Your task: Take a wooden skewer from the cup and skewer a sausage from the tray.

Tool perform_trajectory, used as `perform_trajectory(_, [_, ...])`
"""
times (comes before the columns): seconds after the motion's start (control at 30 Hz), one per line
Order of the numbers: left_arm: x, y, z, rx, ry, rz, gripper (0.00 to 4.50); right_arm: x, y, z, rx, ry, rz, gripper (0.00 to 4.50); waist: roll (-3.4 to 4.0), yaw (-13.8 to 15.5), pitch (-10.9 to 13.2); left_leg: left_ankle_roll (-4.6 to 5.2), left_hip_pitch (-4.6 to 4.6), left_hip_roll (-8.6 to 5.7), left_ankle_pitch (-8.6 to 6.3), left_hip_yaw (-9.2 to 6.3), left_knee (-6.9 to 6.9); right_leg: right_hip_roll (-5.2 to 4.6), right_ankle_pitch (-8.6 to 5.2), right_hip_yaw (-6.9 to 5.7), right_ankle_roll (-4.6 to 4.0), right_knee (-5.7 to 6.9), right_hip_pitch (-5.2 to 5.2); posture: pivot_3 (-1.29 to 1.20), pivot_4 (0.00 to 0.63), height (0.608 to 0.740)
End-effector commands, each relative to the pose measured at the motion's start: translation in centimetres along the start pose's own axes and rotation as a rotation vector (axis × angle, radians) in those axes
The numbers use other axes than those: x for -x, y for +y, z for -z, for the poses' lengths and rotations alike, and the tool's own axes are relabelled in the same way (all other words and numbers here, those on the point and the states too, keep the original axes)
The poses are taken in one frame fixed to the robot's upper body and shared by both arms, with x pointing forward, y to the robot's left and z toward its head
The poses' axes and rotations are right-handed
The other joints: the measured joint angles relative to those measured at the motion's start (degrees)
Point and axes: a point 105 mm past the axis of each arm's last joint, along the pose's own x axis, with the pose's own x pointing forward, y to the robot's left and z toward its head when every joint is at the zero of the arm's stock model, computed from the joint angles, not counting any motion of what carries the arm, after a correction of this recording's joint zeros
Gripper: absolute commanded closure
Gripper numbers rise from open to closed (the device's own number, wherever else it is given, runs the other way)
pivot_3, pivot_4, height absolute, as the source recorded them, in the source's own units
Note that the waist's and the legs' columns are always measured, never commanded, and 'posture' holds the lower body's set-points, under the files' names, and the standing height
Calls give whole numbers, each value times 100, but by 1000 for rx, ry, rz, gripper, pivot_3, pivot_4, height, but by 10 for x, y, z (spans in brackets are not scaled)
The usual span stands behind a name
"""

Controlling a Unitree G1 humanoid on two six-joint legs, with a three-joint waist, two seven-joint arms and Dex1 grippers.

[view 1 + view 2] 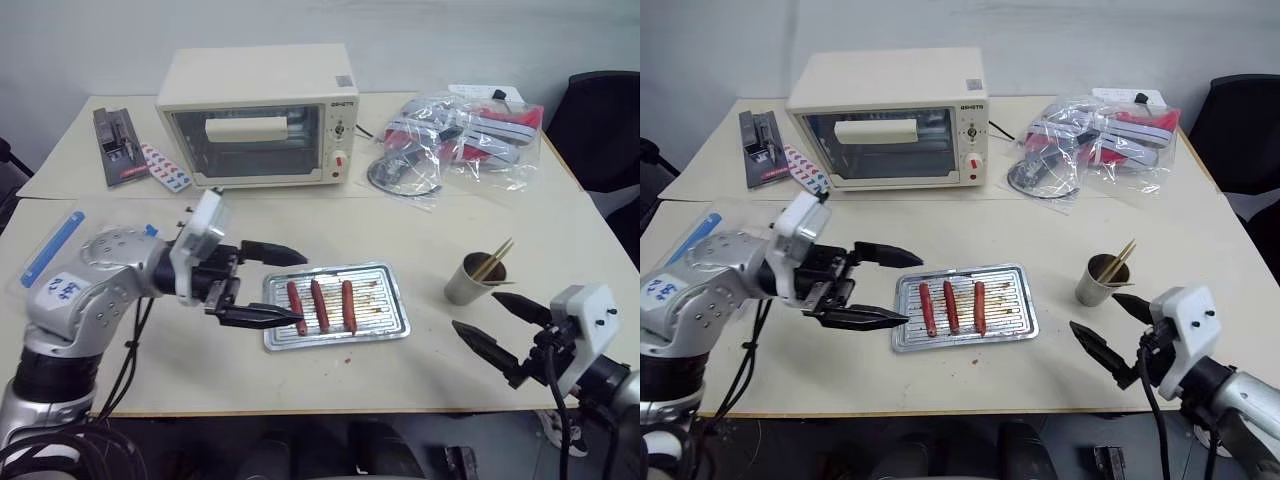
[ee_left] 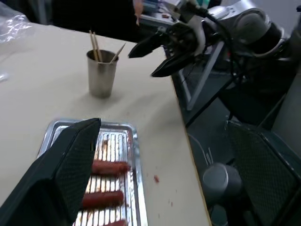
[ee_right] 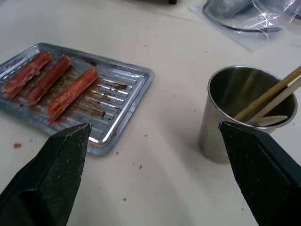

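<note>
— Skewers (image 3: 273, 96) stand loose in the cup (image 1: 472, 280), leaning on its rim, tips up so they can be plucked out. None taken yet, I'd say.

— And the tray (image 1: 390, 322)?

— Just left of the cup, three sausages (image 1: 320, 305) side by side across its ridges.

— The grippers?

— Right gripper (image 1: 500, 328) hangs near the cup, fingers spread, empty, aimed towards it. Left gripper (image 1: 262, 285) is spread too, holding nothing, at the tray's far edge from the cup, probably waiting to steady a sausage.
</note>
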Motion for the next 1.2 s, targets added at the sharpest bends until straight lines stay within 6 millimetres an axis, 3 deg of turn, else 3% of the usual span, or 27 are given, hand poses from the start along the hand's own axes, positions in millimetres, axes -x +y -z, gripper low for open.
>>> perform_trajectory(0.03, [-4,3,-3,-26,5,7,23,-2,-5,-6,6,-33,40,0,0,-11,0,0,0,0,0,1,0,0,0,1,0,1,-1,0,150,740])
perform_trajectory(0.57, [-13,9,-13,-63,-16,1,23,4,-35,-8,20,-48,171,0,-1,14,0,1,-3,0,0,-2,12,0,0,0,1,6,-1,0,150,740])
perform_trajectory(0.77, [-14,11,-12,-68,-18,0,23,-1,-34,-12,7,-76,166,0,-1,13,0,0,-4,0,0,-2,12,1,0,-1,1,6,-1,0,150,740])
perform_trajectory(0.87, [-14,12,-12,-71,-19,-1,0,-5,-35,-13,-3,-96,172,474,-1,13,0,0,-4,0,0,-1,13,0,0,0,1,6,-1,0,150,740])
perform_trajectory(1.2, [-15,15,-17,-89,-31,-2,0,-19,-44,-12,-19,-124,221,3040,-1,11,0,0,-4,0,0,0,15,1,0,0,1,8,-1,0,150,740])
